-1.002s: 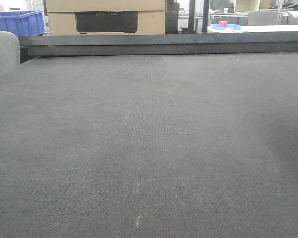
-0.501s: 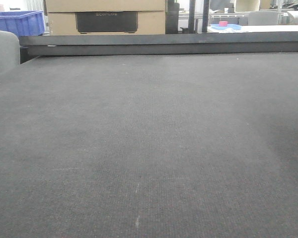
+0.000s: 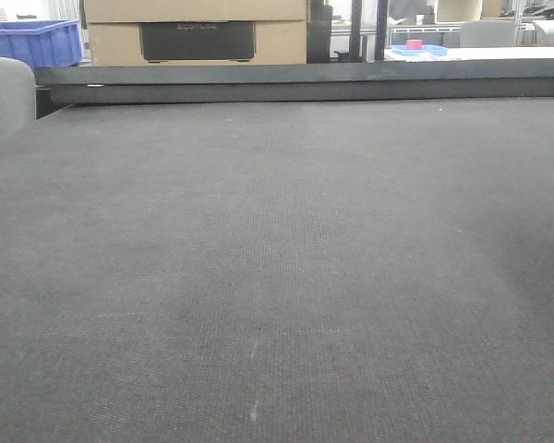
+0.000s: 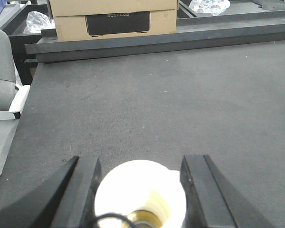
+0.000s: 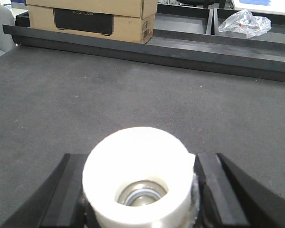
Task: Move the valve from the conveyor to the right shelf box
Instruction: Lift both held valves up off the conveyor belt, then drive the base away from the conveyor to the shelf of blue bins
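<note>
The conveyor (image 3: pixel 277 258) is a wide dark grey woven belt with a black raised rail (image 3: pixel 305 83) along its far side. It fills the front view and also shows in the left wrist view (image 4: pixel 156 99) and the right wrist view (image 5: pixel 109 99). No valve shows on the belt in any view. My left gripper (image 4: pixel 140 158) hangs over the near part of the belt with its black fingers (image 4: pixel 83 190) wide apart. My right gripper (image 5: pixel 141 156) stands the same way, fingers (image 5: pixel 213 190) apart. A white round part with a metal centre sits at the base between each pair of fingers (image 4: pixel 140 194) (image 5: pixel 138 185).
Behind the rail stands a cardboard box with a black panel (image 3: pixel 197 37). A blue bin (image 3: pixel 32 41) is at the far left. A grey chair (image 4: pixel 2 71) stands off the belt's left edge. A clear plastic bag (image 5: pixel 242 23) lies beyond the rail on the right.
</note>
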You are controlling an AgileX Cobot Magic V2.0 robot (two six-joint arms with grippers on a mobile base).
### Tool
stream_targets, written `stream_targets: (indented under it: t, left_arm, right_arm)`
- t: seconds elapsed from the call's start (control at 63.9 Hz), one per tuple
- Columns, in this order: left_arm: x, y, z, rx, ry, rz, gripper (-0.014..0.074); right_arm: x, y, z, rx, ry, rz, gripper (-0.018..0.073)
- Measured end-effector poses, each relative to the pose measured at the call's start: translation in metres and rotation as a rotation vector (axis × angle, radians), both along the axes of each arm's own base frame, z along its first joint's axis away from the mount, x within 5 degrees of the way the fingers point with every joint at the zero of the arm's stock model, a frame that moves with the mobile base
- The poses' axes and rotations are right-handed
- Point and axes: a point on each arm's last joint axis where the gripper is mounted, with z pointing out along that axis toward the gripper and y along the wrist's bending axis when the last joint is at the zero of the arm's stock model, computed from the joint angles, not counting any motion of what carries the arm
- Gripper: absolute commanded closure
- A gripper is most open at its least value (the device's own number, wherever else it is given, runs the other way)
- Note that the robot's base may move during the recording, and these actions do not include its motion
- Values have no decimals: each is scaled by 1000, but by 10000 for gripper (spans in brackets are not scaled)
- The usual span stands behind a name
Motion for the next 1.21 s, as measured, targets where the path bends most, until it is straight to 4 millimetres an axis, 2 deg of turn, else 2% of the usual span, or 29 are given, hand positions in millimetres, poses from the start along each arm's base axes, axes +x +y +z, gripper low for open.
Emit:
stream_targets:
  t: [1.205]
  left_arm:
    - [0, 0, 0, 2, -4, 1, 708]
  right_arm:
    - [0, 0, 0, 1, -3, 0, 711]
